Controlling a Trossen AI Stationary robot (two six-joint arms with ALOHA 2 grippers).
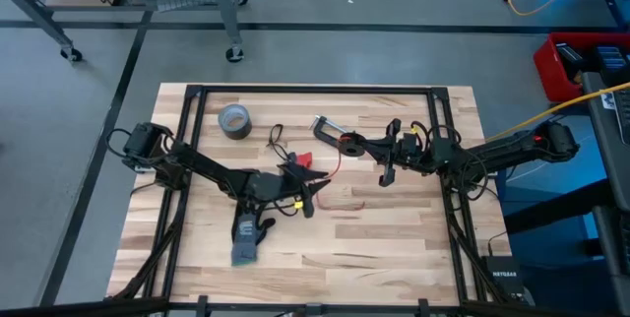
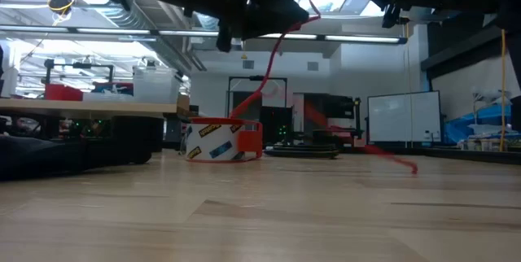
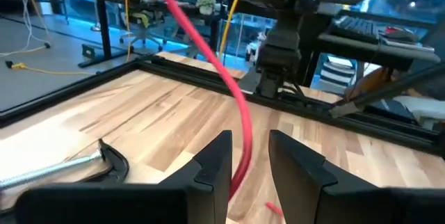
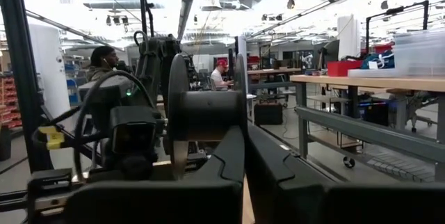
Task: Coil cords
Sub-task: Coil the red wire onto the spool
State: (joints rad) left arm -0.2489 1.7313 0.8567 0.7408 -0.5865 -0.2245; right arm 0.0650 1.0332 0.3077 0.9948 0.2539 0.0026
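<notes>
Red cord (image 3: 240, 113) runs up between my left gripper's (image 3: 249, 156) parted fingers – not clamped that I can see; farther off, my right gripper (image 4: 243, 156) sits pinched shut by the spool (image 4: 201, 116)

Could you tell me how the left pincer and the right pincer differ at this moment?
The left pincer stands open with the red cord running between its fingers; the right pincer is shut. In the overhead view the left pincer sits mid-table above the glove, while the right pincer sits further right, beside the clamp. Both are dark two-finger pincers over the wooden table.
</notes>
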